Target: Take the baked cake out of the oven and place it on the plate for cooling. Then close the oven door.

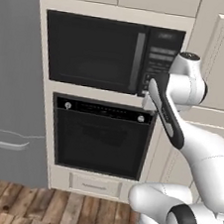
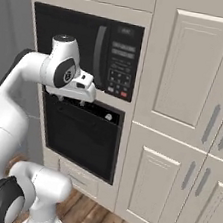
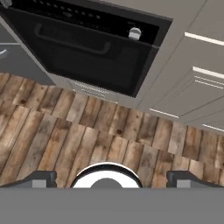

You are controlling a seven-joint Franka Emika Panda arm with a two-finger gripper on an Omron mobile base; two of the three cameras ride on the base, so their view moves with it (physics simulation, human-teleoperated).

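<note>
tool: released, fingertips wide apart, nothing between them, aimed down at the wood floor | oven: under the microwave | oven door: shut

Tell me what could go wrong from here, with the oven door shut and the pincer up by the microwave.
1. The pincer is open and faces the wooden floor, not the bar handle; it likely needs re-aiming or it may miss the grasp.
2. The arm's wrist sits near the microwave keypad and above the oven door, so a hasty descent could knock either.
3. The door presumably drops down toward the base, which may be standing in its path.
</note>
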